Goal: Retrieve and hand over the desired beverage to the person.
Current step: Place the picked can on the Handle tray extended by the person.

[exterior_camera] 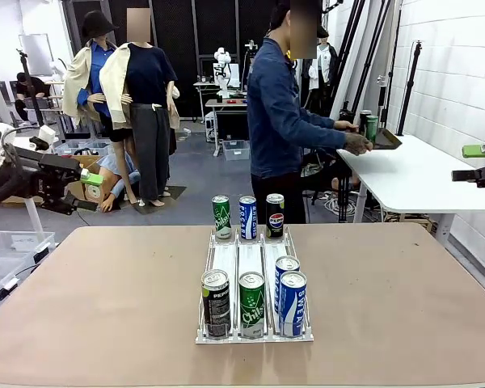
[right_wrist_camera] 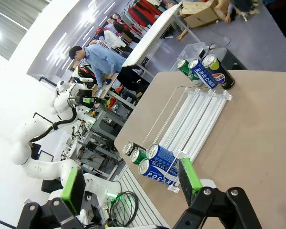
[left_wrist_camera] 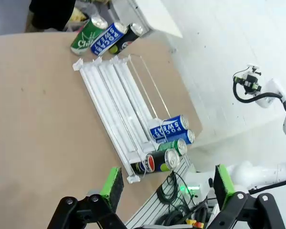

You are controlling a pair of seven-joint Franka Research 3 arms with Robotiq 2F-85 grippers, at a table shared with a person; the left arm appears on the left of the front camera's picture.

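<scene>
A clear rack [exterior_camera: 254,267] on the brown table holds beverage cans. Green [exterior_camera: 221,217], blue [exterior_camera: 248,217] and black [exterior_camera: 275,215] cans stand at its far end. A black can [exterior_camera: 216,303], a green can [exterior_camera: 251,304] and two blue cans [exterior_camera: 292,302] stand at its near end. Which one is the desired beverage I cannot tell. The person [exterior_camera: 279,113] faces right, hands on a dark tray [exterior_camera: 384,139]. My left gripper [exterior_camera: 90,178] [left_wrist_camera: 168,183] hangs open off the table's left side. My right gripper [exterior_camera: 477,162] [right_wrist_camera: 130,183] is open off the right side.
The rack [left_wrist_camera: 119,109] lies ahead of the left gripper, the near cans [left_wrist_camera: 164,143] closest to it. From the right wrist the rack [right_wrist_camera: 195,112] shows too. A white table [exterior_camera: 424,174] stands at the back right. A clear bin [exterior_camera: 12,246] sits on the floor at left.
</scene>
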